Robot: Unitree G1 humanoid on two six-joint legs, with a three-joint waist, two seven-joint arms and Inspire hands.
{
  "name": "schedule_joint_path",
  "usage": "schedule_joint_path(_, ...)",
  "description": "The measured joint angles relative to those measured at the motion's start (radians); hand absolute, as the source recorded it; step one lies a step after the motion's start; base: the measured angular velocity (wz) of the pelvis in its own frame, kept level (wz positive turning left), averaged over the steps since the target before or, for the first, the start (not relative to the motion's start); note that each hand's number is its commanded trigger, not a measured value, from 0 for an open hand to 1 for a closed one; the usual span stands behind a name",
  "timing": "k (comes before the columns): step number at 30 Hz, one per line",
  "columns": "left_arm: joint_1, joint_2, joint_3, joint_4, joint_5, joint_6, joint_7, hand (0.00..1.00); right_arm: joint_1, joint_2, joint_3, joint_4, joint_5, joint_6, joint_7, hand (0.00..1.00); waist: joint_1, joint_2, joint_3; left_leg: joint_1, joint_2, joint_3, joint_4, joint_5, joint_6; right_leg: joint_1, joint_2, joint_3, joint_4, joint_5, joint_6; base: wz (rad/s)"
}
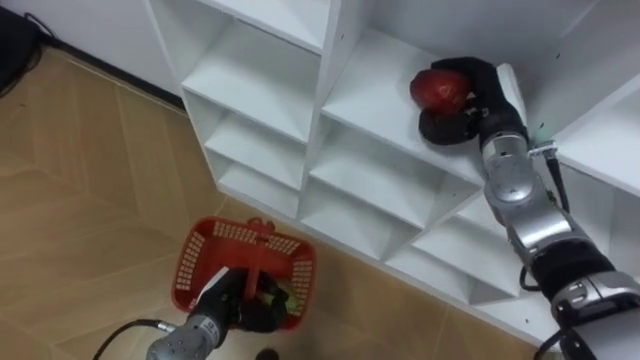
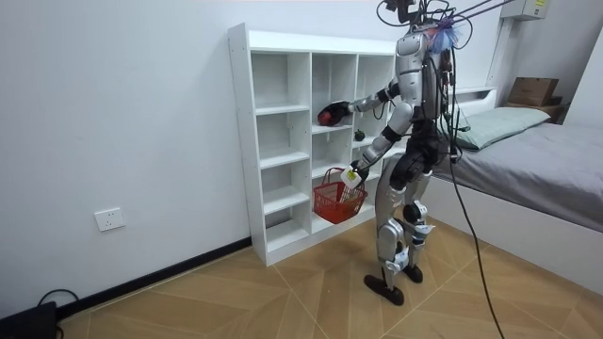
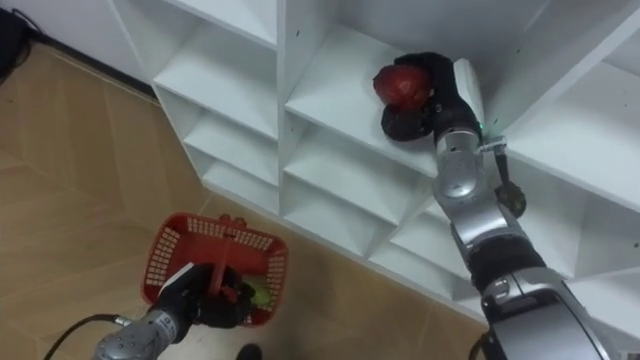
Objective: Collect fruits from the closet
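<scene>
A red apple [image 1: 438,88] sits in my right hand [image 1: 467,103], whose dark fingers curl round it just above a white shelf board of the closet [image 1: 372,90]. In the room view the apple [image 2: 327,117] shows at the open front of a middle compartment, level with my chest. My left hand [image 1: 245,300] is shut on the handle of a red plastic basket [image 1: 205,262], which hangs low in front of the closet's bottom rows. Something yellow-green lies inside the basket [image 3: 256,292].
The white closet [image 2: 283,141] stands against the wall with several open compartments; I stand close in front of it on the wooden floor [image 1: 80,200]. A bed [image 2: 537,160] lies at the room view's right. A wall socket [image 2: 110,219] sits low on the wall.
</scene>
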Motion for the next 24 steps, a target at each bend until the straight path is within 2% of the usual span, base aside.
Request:
schedule_joint_path(5, -0.003, 0.0, 0.005, 0.001, -0.002, -0.001, 0.012, 1.0, 0.043, 0.01, 0.007, -0.098, -0.037, 0.008, 0.015, 1.0, -0.002, 0.002, -0.0013, 0.001, 0.008, 0.024, -0.001, 0.0, -0.001, -0.013, 0.001, 0.025, 0.007, 0.0, -0.001, -0.13)
schedule_joint_path(11, -0.006, -0.008, 0.013, 0.0, -0.022, -0.01, 0.041, 1.0, 0.161, 0.039, 0.013, -0.287, -0.042, 0.015, 0.086, 1.0, -0.029, 0.004, -0.0033, 0.0, 0.012, 0.057, 0.0, -0.001, 0.0, -0.03, 0.004, 0.065, 0.013, 0.004, -0.002, -0.14)
schedule_joint_path(14, 0.001, -0.019, 0.014, 0.0, -0.03, -0.01, 0.041, 1.0, 0.234, 0.039, 0.014, -0.389, -0.041, 0.022, 0.13, 1.0, -0.048, 0.019, -0.0126, -0.002, 0.012, 0.061, 0.003, -0.001, 0.0, -0.036, 0.003, 0.073, 0.02, 0.004, -0.002, -0.04)
schedule_joint_path(16, 0.004, -0.03, 0.014, 0.0, -0.045, -0.011, 0.04, 1.0, 0.279, 0.039, 0.016, -0.461, -0.04, 0.022, 0.162, 1.0, -0.058, 0.035, -0.0217, 0.003, 0.014, 0.073, 0.003, -0.001, 0.0, -0.036, 0.003, 0.08, 0.026, 0.004, -0.002, -0.08)
schedule_joint_path(19, 0.003, -0.035, 0.014, 0.0, -0.05, -0.027, 0.041, 1.0, 0.295, 0.042, 0.02, -0.494, -0.041, 0.02, 0.189, 1.0, -0.091, 0.049, -0.0308, 0.015, 0.018, 0.091, 0.003, 0.0, 0.0, -0.033, 0.002, 0.088, 0.038, 0.004, -0.003, -0.08)
schedule_joint_path(22, 0.005, -0.039, 0.013, 0.002, -0.062, -0.049, 0.042, 1.0, 0.339, 0.042, 0.019, -0.551, -0.064, 0.019, 0.206, 1.0, -0.114, 0.051, -0.0324, 0.023, 0.021, 0.111, 0.004, 0.0, 0.0, -0.033, 0.004, 0.104, 0.039, 0.005, -0.005, -0.18)
schedule_joint_path(24, 0.006, -0.041, 0.011, 0.002, -0.063, -0.05, 0.042, 1.0, 0.379, 0.041, 0.019, -0.575, -0.062, 0.019, 0.218, 1.0, -0.125, 0.05, -0.0331, 0.023, 0.021, 0.111, 0.008, -0.001, 0.001, -0.034, 0.004, 0.107, 0.039, 0.007, -0.008, -0.09)
